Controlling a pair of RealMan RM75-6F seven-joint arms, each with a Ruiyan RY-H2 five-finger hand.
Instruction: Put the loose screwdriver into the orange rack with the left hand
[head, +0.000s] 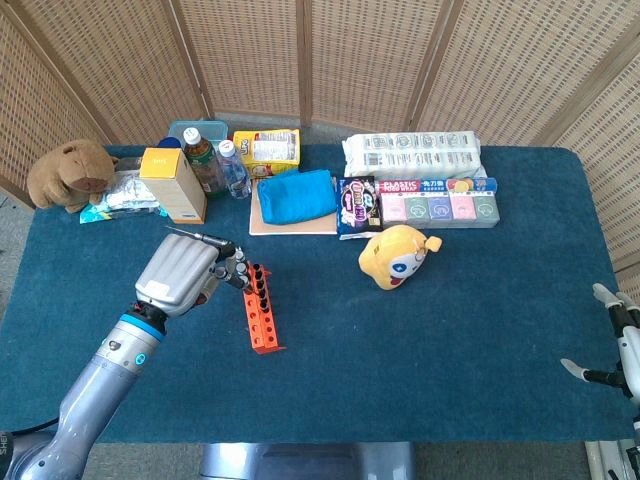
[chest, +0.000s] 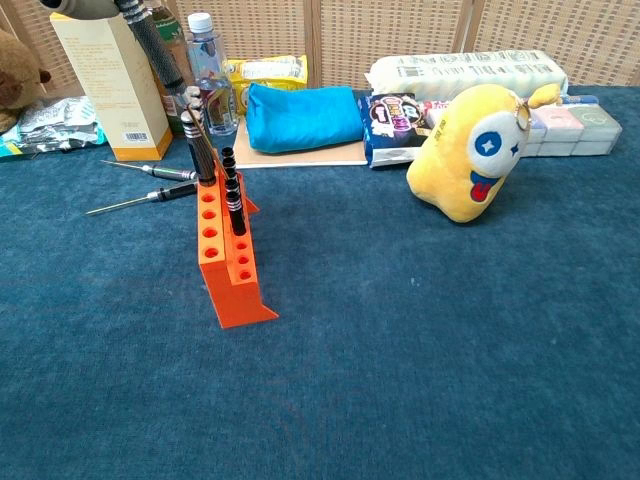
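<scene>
Orange rack (chest: 226, 262) stands nearest on the blue cloth, several screwdrivers upright in its far holes. At its far end the left hand (head: 185, 275) holds a screwdriver (chest: 152, 42) tilted, tip down over the rack's back holes. Just behind, two more screwdrivers (chest: 148, 198) lie flat on the cloth. Farther back sit a yellow plush (chest: 472, 150), a blue pouch (chest: 303, 116) and a carton (chest: 106, 82). At the right table edge the right hand (head: 617, 345) rests with fingers apart, holding nothing.

Left robot hand (head: 183, 273) curled, gripping.
</scene>
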